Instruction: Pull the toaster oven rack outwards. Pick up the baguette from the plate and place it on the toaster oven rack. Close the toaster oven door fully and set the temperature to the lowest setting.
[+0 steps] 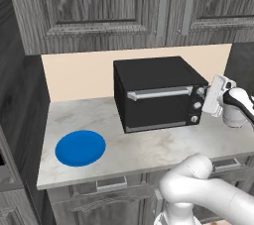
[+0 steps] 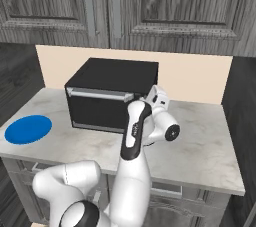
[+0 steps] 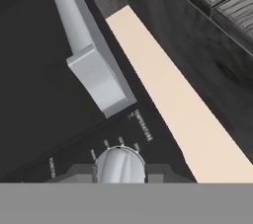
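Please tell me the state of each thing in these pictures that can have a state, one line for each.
toaster oven door: closed, flat against the front.
temperature knob: between the fingertips of the gripper; grip hard to judge.
plate: bare, flat on the counter.
upper cabinet doors: closed.
drawer: closed.

marble counter (image 1: 149, 152), grey wall cabinets (image 1: 99, 6)

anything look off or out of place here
Nothing stands out. The oven sits square on the counter with its door shut, the plate lies flat and bare, and the gripper is at the top knob.
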Motion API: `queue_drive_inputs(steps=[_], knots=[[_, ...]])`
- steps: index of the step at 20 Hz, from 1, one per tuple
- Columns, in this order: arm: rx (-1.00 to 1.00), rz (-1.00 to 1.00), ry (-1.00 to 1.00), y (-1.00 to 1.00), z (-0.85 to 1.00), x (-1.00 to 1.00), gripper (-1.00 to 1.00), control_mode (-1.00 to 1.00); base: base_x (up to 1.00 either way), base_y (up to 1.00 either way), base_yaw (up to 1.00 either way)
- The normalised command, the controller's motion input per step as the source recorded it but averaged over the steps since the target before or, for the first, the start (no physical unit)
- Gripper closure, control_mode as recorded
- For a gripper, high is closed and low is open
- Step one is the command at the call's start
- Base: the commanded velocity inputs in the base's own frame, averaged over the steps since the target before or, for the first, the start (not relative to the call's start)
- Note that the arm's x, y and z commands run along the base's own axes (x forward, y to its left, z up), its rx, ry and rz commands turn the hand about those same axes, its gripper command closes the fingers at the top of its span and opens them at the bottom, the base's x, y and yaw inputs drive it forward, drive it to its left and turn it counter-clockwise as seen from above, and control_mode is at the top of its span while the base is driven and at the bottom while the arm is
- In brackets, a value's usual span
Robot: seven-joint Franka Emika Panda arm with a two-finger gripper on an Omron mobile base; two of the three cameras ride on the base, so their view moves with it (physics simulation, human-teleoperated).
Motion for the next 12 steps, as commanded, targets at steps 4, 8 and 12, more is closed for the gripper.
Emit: queue_drive_inputs(steps=[4,8,12], knots=[[-0.03,0.0,0.0,0.0,0.0,0.0,1.0,-1.0,0.0,0.0,0.0],[-0.1,-0.02,0.0,0.02,-0.02,0.02,1.0,-1.0,0.0,0.0,0.0],[-0.12,-0.02,0.0,0.0,0.0,0.0,1.0,-1.0,0.0,0.0,0.0]])
